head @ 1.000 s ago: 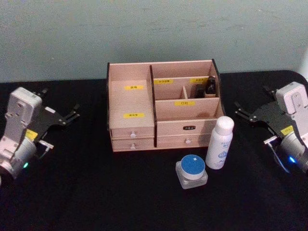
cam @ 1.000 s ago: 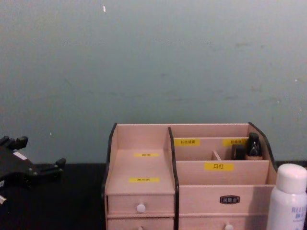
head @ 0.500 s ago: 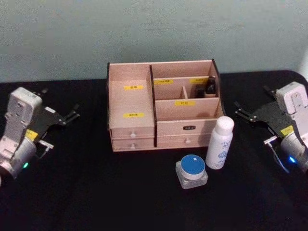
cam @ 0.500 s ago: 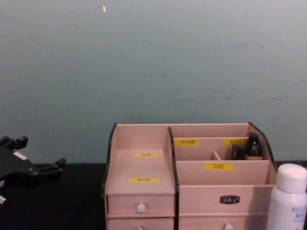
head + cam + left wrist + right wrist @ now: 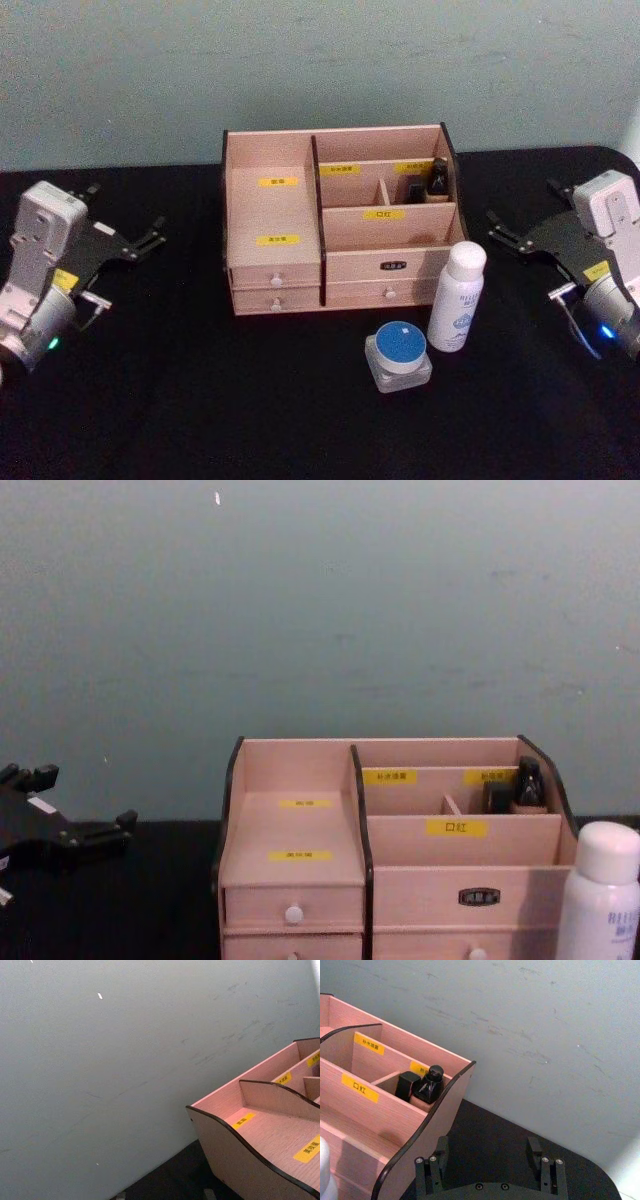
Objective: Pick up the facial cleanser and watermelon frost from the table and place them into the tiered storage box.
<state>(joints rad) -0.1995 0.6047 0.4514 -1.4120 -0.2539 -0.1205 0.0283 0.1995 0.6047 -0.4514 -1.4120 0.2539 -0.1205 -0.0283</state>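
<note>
Black cloth covers the table (image 5: 200, 400) beneath a pale teal wall (image 5: 320, 60). Jaws spread wide and gripping nothing, the left gripper (image 5: 125, 207) hovers over the table's left side, well apart from the tiered storage box (image 5: 278, 212). The right gripper (image 5: 523, 202), its jaws likewise parted and empty, hangs over the right side, near the box's dark-edged end wall. Between the two arms, the facial cleanser (image 5: 457, 296) stands upright on the cloth just in front of the box's right-hand drawers; whether it touches them cannot be told. The watermelon frost (image 5: 400, 356) sits on the cloth just beside the cleanser, to its left and nearer the robot, blue lid up. Inside the box, a small dark bottle (image 5: 438, 176) stands in the rear right compartment next to a dark squarish item (image 5: 406, 1085). Yellow labels (image 5: 279, 240) mark the stepped shelves and white knobs (image 5: 276, 279) dot the drawers.
</note>
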